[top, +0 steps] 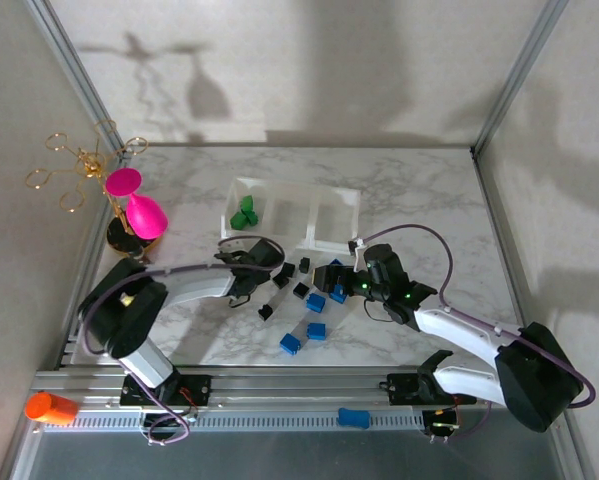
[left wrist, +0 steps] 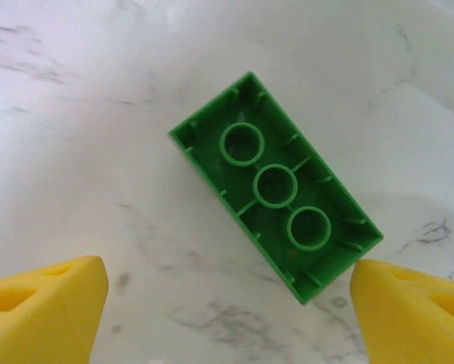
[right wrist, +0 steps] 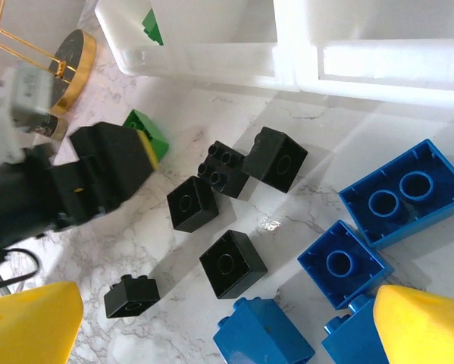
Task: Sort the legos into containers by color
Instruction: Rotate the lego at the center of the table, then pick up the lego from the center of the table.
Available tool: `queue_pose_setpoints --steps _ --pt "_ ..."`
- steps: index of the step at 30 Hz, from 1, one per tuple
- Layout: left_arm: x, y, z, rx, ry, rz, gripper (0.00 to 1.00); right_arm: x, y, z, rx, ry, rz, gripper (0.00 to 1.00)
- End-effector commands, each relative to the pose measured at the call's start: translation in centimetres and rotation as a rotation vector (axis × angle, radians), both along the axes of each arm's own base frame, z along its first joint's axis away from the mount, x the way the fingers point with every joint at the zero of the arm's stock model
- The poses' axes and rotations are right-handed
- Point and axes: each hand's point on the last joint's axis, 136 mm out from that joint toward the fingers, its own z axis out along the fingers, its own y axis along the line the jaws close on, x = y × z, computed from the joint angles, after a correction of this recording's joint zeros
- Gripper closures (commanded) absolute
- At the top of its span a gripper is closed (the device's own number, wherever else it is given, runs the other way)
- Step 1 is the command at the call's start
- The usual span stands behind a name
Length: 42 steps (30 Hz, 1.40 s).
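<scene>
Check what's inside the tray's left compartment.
Green legos sit piled together in the left compartment of the tray. There are at least two, but the exact count is unclear from above. In the right wrist view, the tray's white wall covers all but one green corner.

Green oblong lego point(left wrist: 276, 186) underside up, black legos point(right wrist: 225, 263) and blue legos point(right wrist: 403, 192) scattered beside white tray point(top: 309, 187), green legos point(top: 244, 215) in end compartment

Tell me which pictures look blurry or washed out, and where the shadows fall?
Top view: evenly lit, long dark shadows on the back wall. Left wrist view: green brick crisp, yellow fingertips soft. Right wrist view: white tray glares almost featureless, the left arm is smeared.
</scene>
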Motion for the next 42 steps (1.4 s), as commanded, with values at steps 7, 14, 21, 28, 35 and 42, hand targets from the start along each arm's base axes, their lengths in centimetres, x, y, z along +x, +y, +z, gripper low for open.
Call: queue_pose_setpoints --steps 7,14,21,28,35,42 --pt "2.0 -0.8 3.2 -0.113 -0.070 0.028 0.16 0.6 0.7 0.2 0.023 0.007 0.007 0.01" --pt "3.1 -1.7 1.2 -0.115 -0.056 0.093 0.18 0.5 0.7 0.2 0.018 0.006 0.011 0.01" --pt "3.3 -1.7 0.0 -0.104 -0.050 0.108 0.22 0.4 0.5 0.0 0.008 0.007 0.013 0.01" --pt "3.7 -1.8 -0.6 -0.104 -0.049 0.102 0.37 0.4 0.4 0.0 0.011 0.008 0.007 0.01" --pt "3.6 -1.8 -1.1 -0.113 -0.042 0.098 0.53 0.2 0.2 -0.2 0.004 0.010 0.005 0.01" --pt "3.3 -1.4 -0.9 -0.117 -0.047 0.104 0.60 0.3 0.2 -0.1 0.006 0.010 0.004 0.01"
